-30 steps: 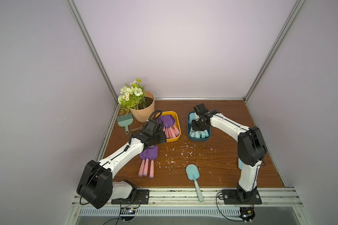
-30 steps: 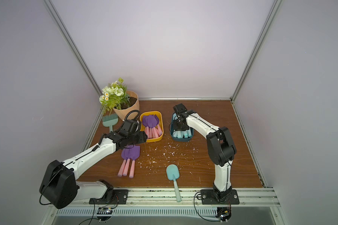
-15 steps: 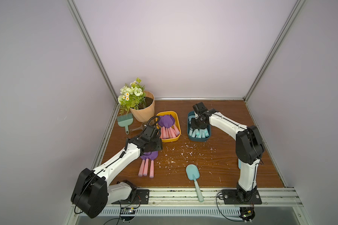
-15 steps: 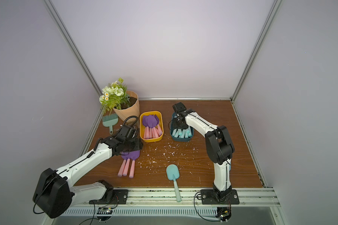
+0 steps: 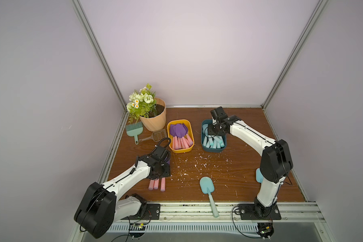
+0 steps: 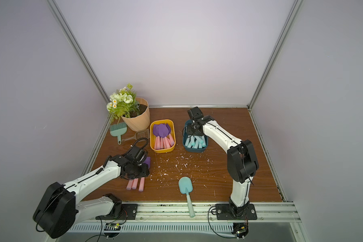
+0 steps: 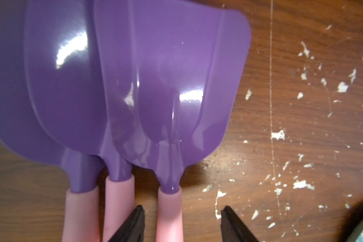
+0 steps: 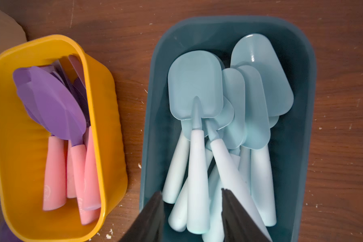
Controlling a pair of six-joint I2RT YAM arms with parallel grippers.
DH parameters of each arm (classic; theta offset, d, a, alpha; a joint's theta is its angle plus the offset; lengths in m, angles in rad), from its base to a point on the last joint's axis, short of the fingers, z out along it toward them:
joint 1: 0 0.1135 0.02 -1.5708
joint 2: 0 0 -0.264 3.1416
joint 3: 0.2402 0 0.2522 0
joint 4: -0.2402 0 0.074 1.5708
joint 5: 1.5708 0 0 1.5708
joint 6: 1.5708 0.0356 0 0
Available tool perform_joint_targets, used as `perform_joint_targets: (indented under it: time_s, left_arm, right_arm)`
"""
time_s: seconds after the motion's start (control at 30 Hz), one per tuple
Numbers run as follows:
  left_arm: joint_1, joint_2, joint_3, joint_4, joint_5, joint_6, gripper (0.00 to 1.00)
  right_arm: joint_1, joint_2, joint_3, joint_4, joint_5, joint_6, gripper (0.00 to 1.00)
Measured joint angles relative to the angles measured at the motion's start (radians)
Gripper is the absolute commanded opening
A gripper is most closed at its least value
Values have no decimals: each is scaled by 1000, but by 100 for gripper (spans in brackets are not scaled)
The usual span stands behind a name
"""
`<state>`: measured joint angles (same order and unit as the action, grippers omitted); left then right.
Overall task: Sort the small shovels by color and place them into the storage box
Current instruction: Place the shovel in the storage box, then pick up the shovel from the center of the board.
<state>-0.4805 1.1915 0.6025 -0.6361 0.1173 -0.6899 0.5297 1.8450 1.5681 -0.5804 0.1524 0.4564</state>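
Three small shovels with purple blades (image 7: 147, 79) and pink handles (image 5: 156, 184) lie side by side on the wooden table. My left gripper (image 7: 181, 209) is open low over them, its jaws either side of one pink handle (image 7: 169, 211) without touching it. Several purple shovels (image 8: 52, 109) fill the yellow box (image 5: 180, 149). Over the teal box (image 5: 213, 149) my right gripper (image 8: 191, 192) hangs open above several light blue shovels (image 8: 195, 88). Another light blue shovel (image 5: 206, 185) lies near the front edge. One more (image 5: 259, 176) shows partly behind the right arm.
A flower pot (image 5: 153, 123), a green hand brush (image 5: 134, 130) and a brown slotted scoop (image 5: 155, 136) stand at the back left. White flakes (image 5: 197, 165) litter the middle of the table. A metal rail (image 5: 187, 209) runs along the front.
My left arm has drawn back from the yellow box toward the front and come down over the three purple shovels. The right gripper has opened over the teal box.
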Motion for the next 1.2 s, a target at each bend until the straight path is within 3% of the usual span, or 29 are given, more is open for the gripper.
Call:
perform_joint_targets:
  time_s: [0.33, 0.57, 0.7, 0.93, 1.2]
  left_arm:
    - [-21, 47, -23, 25, 37, -13, 47]
    - [-47, 91, -3, 59, 40, -11, 13]
    - [-52, 96, 0, 67, 44, -3, 1]
    - [-95, 76, 20, 39, 48, 6, 0]
    - [-192, 16, 173, -28, 80, 8, 0]
  right_arm:
    - [0, -4, -26, -7, -1, 4, 50]
    - [0, -21, -63, -9, 0, 5, 50]
    - [0, -46, -71, -9, 0, 6, 50]
    - [0, -53, -71, -7, 1, 15, 50]
    - [0, -53, -71, -7, 13, 24, 50]
